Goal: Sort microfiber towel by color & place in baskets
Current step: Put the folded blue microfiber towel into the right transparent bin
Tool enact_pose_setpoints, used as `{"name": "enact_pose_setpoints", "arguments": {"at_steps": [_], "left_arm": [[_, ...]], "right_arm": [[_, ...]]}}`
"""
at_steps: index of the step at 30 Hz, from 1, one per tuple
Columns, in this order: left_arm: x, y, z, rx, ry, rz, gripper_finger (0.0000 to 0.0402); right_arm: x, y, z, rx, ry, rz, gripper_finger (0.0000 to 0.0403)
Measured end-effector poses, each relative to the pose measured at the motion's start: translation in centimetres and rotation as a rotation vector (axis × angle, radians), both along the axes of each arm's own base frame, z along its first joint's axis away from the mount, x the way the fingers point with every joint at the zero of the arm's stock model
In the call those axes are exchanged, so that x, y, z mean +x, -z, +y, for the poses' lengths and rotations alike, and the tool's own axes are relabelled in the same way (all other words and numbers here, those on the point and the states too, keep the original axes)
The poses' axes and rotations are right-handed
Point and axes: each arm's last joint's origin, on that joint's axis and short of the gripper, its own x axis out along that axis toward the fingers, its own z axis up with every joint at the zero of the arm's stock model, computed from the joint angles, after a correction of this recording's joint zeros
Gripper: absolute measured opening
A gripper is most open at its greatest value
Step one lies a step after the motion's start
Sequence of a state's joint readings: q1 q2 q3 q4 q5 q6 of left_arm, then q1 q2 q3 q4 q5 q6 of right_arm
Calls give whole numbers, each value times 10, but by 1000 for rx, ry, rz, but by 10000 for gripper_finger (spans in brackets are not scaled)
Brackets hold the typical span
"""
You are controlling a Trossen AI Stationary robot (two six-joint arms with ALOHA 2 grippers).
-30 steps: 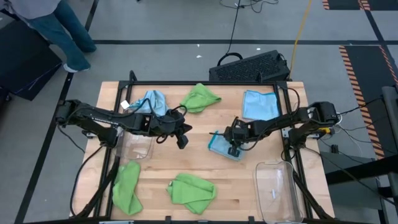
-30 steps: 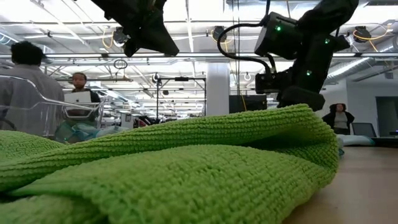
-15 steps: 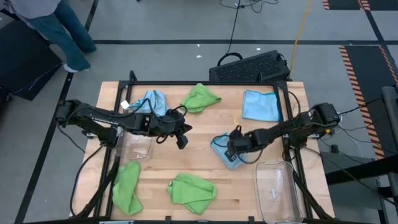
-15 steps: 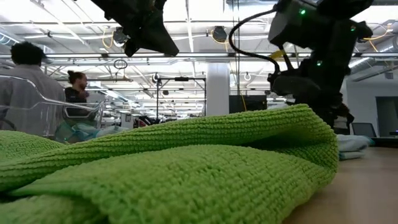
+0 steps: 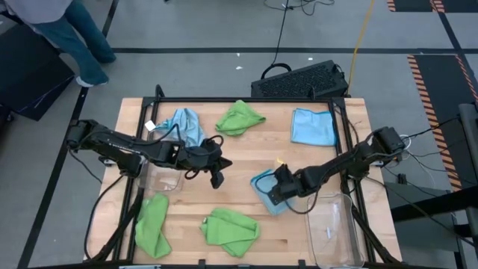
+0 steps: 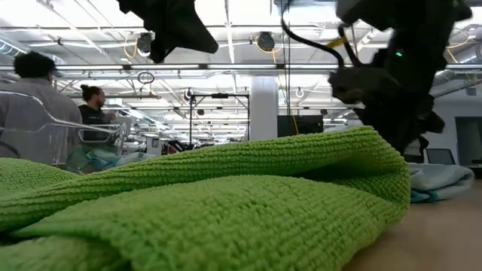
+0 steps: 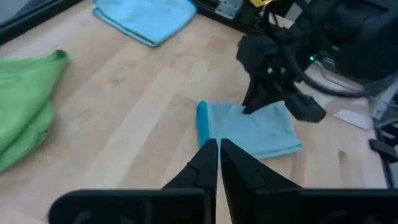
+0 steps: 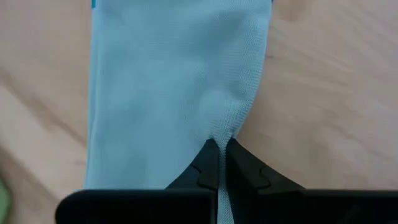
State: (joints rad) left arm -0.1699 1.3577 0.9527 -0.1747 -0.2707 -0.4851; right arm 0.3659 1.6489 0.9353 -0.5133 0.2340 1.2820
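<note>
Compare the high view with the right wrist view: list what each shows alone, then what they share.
High view only: three lime green cloths, two further light blue cloths, both clear plastic bins, and the left gripper shut and empty mid-table.
Right wrist view only: fabric puckering into the fingertips.
Both: the wooden table, and the right gripper shut on the folded light blue microfiber towel.

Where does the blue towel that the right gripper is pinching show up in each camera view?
High view: the blue towel lies right of centre, beside the clear bin.
Low view: at the right edge, behind the green towel.
Left wrist view: mid-picture.
Right wrist view: runs down the left and middle of the picture.
Shared landmark: the right gripper, shut on the towel's edge, appears in every view.
</note>
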Motion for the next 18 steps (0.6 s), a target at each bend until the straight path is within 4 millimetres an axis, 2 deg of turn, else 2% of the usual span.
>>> {"name": "enact_pose_setpoints", "arguments": {"at_steps": [4,8,12,18], "left_arm": [[-1,0,-9,27,47,2,19],[-3,1,-16,59,92,16,19],[-4,1,-17,55,93,21,19],[-4,1,-17,66,95,20,19]], "right_arm": [[31,-1,16,-25,-80,31,3],[55,8,26,-4,-131,51,3],[62,11,29,2,-135,35,3],[54,9,25,-44,-148,33,3]]}}
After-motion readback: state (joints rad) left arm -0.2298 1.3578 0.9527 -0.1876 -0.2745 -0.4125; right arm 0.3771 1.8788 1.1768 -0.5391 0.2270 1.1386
